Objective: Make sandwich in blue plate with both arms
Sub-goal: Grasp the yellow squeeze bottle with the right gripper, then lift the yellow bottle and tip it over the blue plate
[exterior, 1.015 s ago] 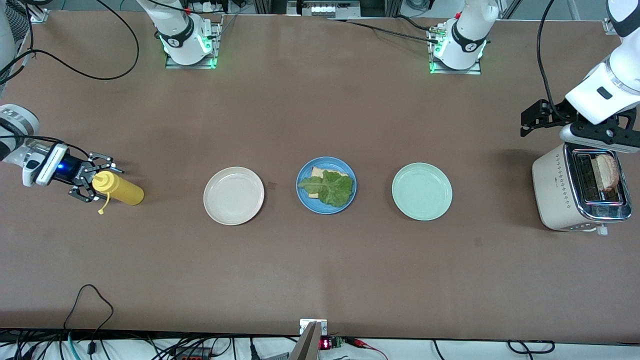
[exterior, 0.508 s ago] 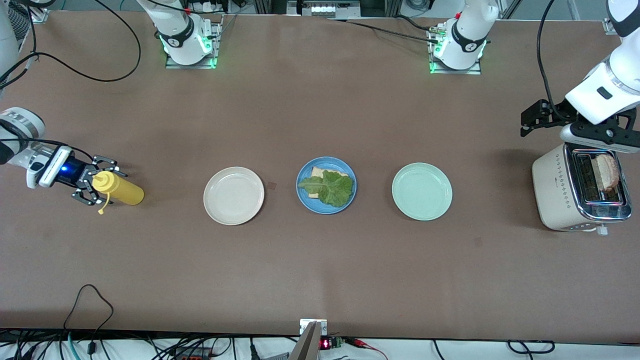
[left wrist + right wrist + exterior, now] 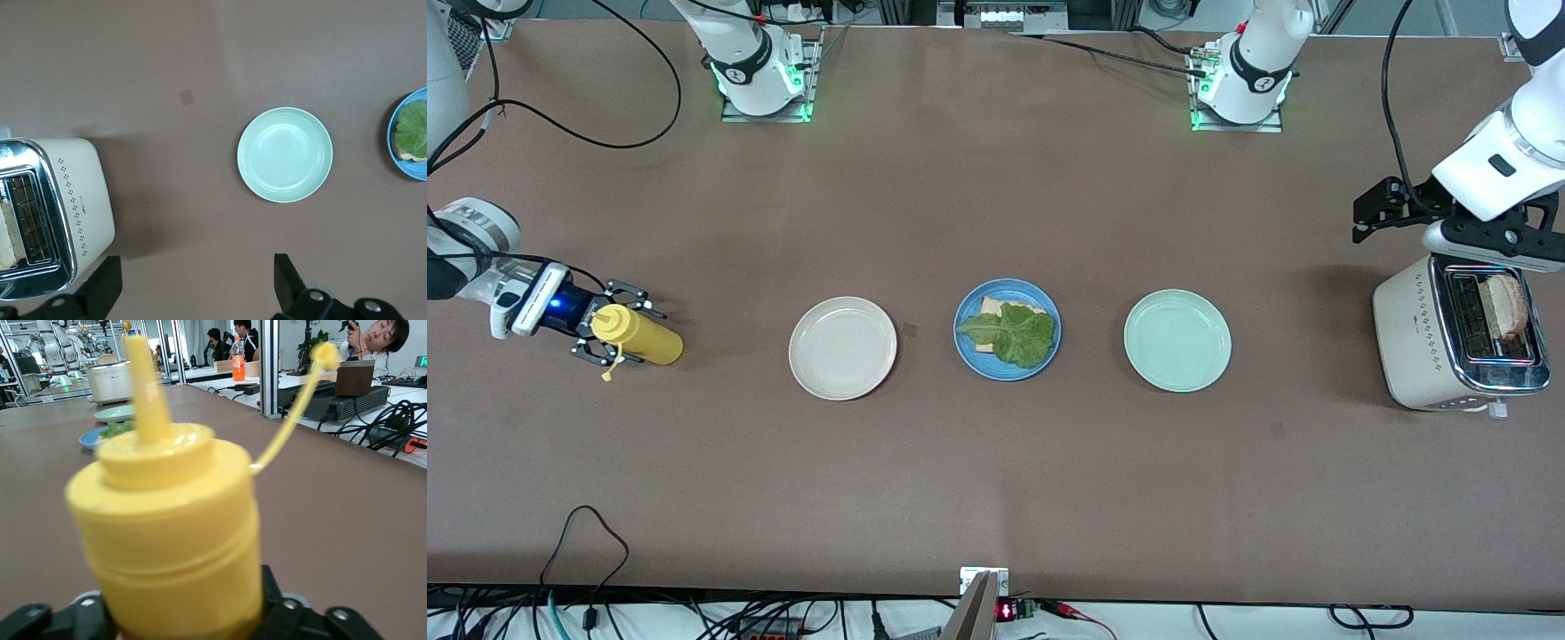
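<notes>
Front view: right claw [image 3: 609,335] closing round yellow bottle [image 3: 640,335]; left claw [image 3: 1463,233] wide open over toaster [image 3: 1423,342].

table [image 3: 996,480]: brown | on it: yellow bottle [image 3: 645,335] | beige plate [image 3: 842,348] | blue plate [image 3: 969,342] | green plate [image 3: 1177,340] | toaster [image 3: 1414,342]

Looking like a robotics lab: two arms [image 3: 747,53] bolted to a brown bench [image 3: 996,480], cables [image 3: 587,533] trailing along its edge, further benches with more arms [image 3: 37,340] and seated people [image 3: 383,337] showing in the right wrist view.
</notes>
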